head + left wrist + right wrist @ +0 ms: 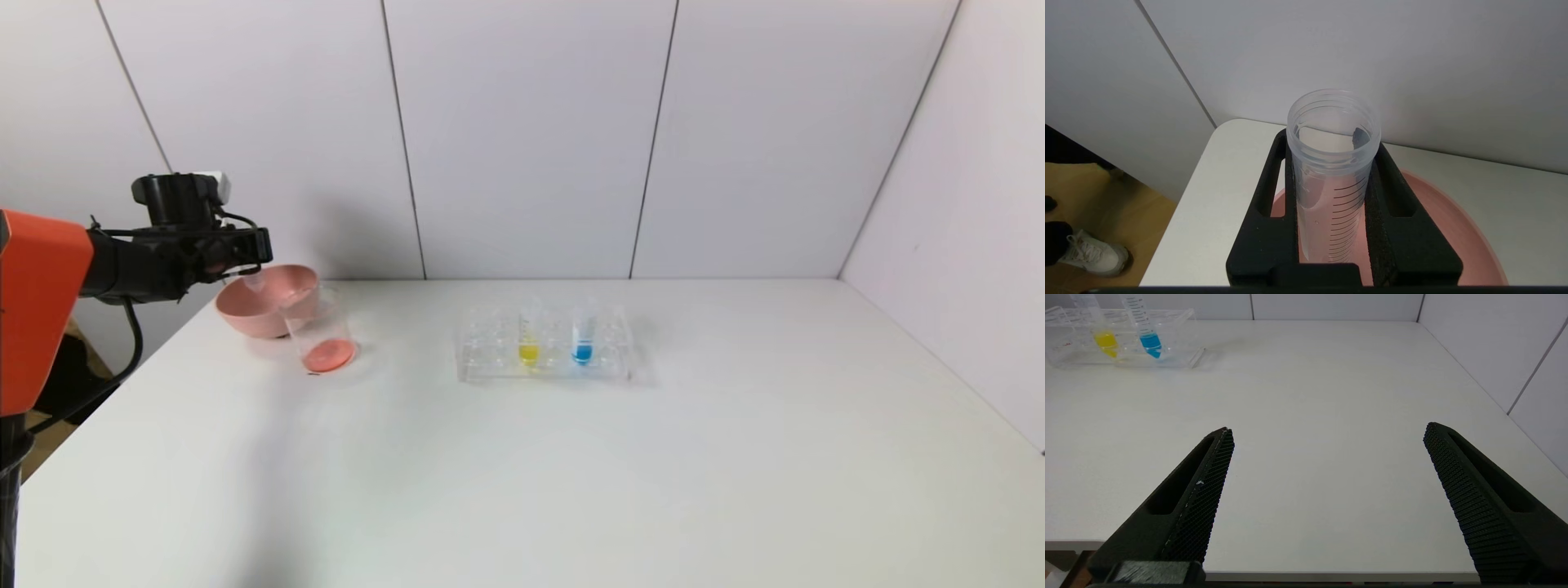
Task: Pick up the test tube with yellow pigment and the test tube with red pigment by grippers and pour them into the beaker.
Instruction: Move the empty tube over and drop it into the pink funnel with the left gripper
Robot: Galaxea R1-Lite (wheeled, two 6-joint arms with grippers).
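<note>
The room is enclosed by white panel walls (522, 139) with dark vertical seams; one wall runs behind the work area and another angles in on the right. At the far left, past the worktop edge, a tan floor (1094, 192) shows, with a white shoe (1090, 257) on it.

The worktop (571, 474) is white and matte, with a soft shadow under the left arm.

The left gripper (1331, 179) is raised at the worktop's rear left corner, above a pink bowl (265, 306). Its fingers (1274, 228) are clamped on the red tube (1331, 171), which is clear with black graduation lines. In the left wrist view the tube's open threaded mouth faces the camera, and no liquid shows inside it.

The right gripper (1327, 433) is raised over the near right part of the worktop. Its fingers (1208, 473) stand wide apart with nothing between them.

The rack (545, 347), clear plastic, sits near the middle of the worktop. The yellow tube (529, 335) stands upright in it, with a blue tube (582, 335) upright on its right, a slot between them.

The beaker (322, 335) stands just in front of the bowl, touching or nearly touching it. A layer of red-orange liquid covers its bottom.
</note>
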